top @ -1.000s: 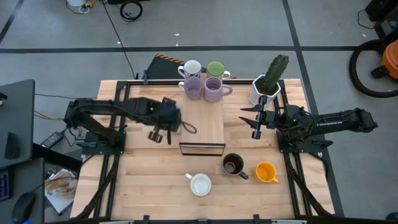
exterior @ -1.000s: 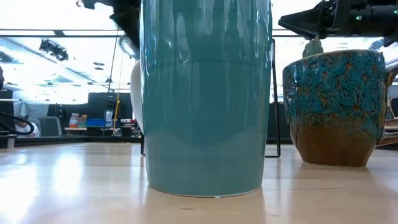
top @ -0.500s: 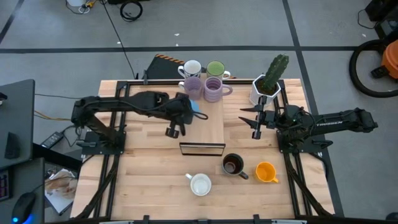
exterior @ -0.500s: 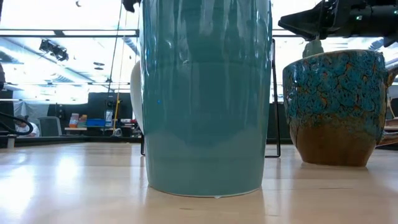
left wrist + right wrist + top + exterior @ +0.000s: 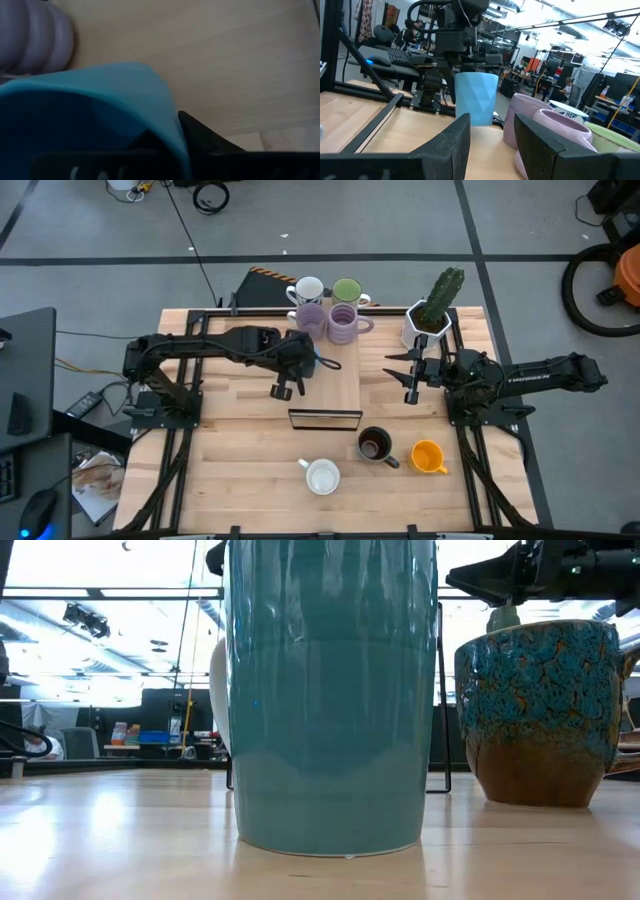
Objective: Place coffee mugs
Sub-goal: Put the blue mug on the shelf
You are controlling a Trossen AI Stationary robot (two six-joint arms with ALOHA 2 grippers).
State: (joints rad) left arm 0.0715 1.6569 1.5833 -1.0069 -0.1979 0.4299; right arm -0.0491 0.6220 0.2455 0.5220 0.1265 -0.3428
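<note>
My left gripper (image 5: 303, 360) is shut on the blue mug (image 5: 314, 358), just near of the two lilac mugs (image 5: 311, 321) (image 5: 343, 323). The white mug (image 5: 307, 290) and the green mug (image 5: 347, 290) stand behind the lilac ones at the far edge. In the right wrist view the blue mug (image 5: 476, 97) is upright under the left gripper (image 5: 452, 85). My right gripper (image 5: 404, 370) waits open, level above the table's right half. Three mugs stand on their bases near the near edge: white-inside (image 5: 322, 476), dark brown (image 5: 375, 445) and orange (image 5: 428, 456). My left gripper holds the blue mug by its rim (image 5: 170, 127), one finger (image 5: 205, 142) outside the wall and the other hidden inside. It comes from above, pointing down. The mug stays upright; whether its base touches the table I cannot tell.
A white hexagonal cactus pot (image 5: 425, 320) stands at the far right, beside the right gripper. A small dark frame (image 5: 325, 418) stands at mid-table. In the low view the nearest mug (image 5: 330, 690) fills the middle and a blue-speckled brown mug (image 5: 540, 710) stands right of it.
My left gripper has carried the blue mug toward the table's right and slightly toward the far edge, up to the lilac mugs, still shut on it. The mug has stayed upright.
</note>
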